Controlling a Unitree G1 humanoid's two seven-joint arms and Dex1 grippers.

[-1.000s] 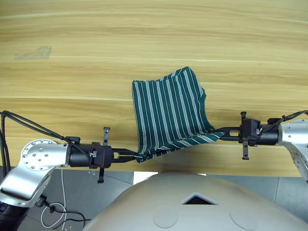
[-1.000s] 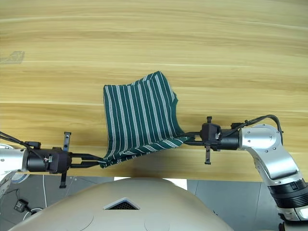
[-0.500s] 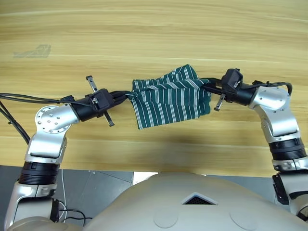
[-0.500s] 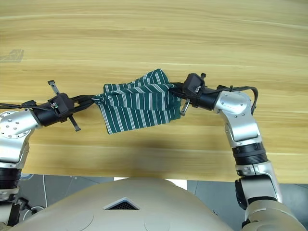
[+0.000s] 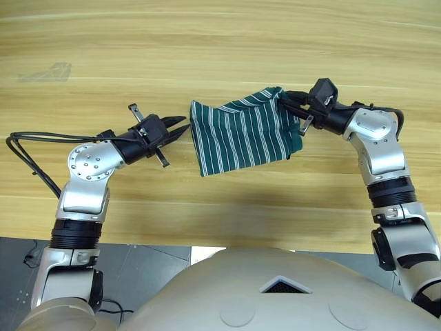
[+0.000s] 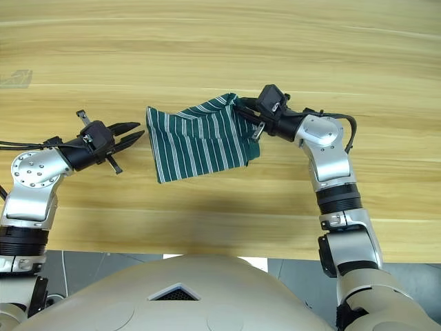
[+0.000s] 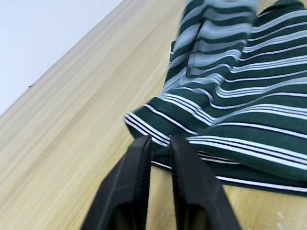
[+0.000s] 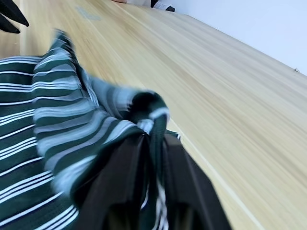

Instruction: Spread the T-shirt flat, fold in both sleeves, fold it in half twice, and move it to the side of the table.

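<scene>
Now the left gripper (image 5: 185, 125) is hanging just beside the T-shirt (image 5: 241, 136), at its left edge. Its jaws are spread and empty, having let go of the corner they were pinching half a second ago. The striped shirt is lying folded on the table (image 5: 220, 41), no longer stretched between the arms. The right gripper (image 5: 284, 103) is still pinching the far right corner. Farther left, a pale mark (image 5: 47, 72) is sitting well apart from the shirt.

T-shirt (image 5: 244, 136) folded over: sleeves and lower layers hidden under the top one. In the right wrist view it is blurred and cut off at the edge. Tips of right gripper (image 5: 284, 102) buried in its far corner; grey mark (image 5: 46, 72) on table (image 5: 207, 41) too small to tell.
</scene>
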